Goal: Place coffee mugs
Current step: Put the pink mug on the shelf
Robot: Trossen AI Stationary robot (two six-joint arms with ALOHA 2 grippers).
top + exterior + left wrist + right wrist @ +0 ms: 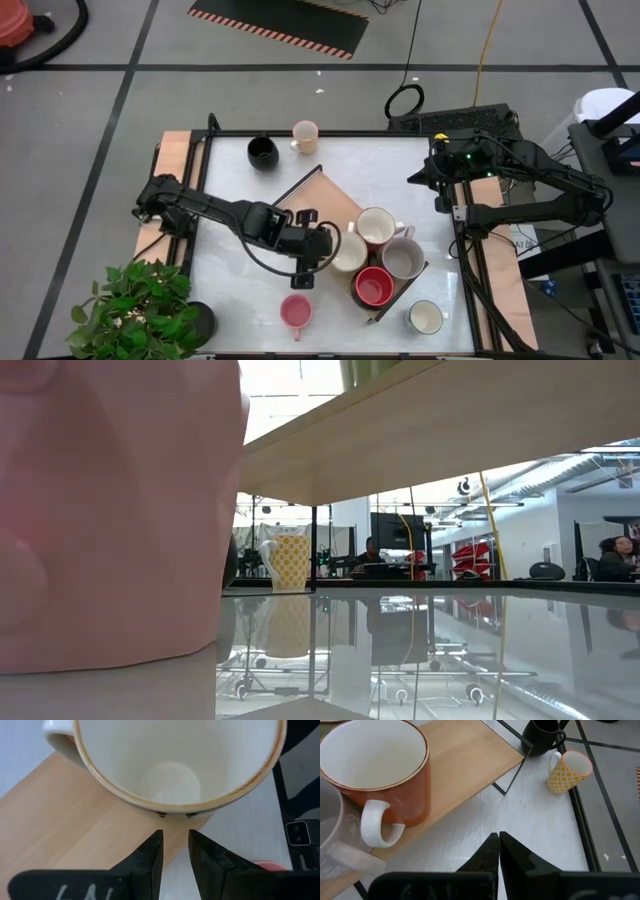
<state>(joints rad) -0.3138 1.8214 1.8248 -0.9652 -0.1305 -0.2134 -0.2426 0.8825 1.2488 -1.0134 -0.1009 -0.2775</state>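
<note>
The long wooden tray (pixel 335 195) lies slantwise mid-table. It carries a cream mug (pixel 349 252), a rust-sided mug (pixel 375 226), a grey mug (pixel 403 259) and a red mug (pixel 374 288). On the bare table stand a pink mug (pixel 296 312), a white mug (pixel 426 317), a black mug (pixel 262 152) and a yellow-dotted mug (pixel 305 135). My left gripper (pixel 328 243) is just left of the cream mug (pixel 175 760), fingers narrowly open (pixel 175 837), with a small gap to its rim. My right gripper (pixel 418 176) waits shut (pixel 499 840) by the table's right side.
A potted plant (pixel 135 305) stands at the near left corner. The tray's black wire end (pixel 300 185) rises at its far end. The pink mug (pixel 100 510) fills the low view's left, with the tray (pixel 450 430) above. Bare tabletop lies left of the tray.
</note>
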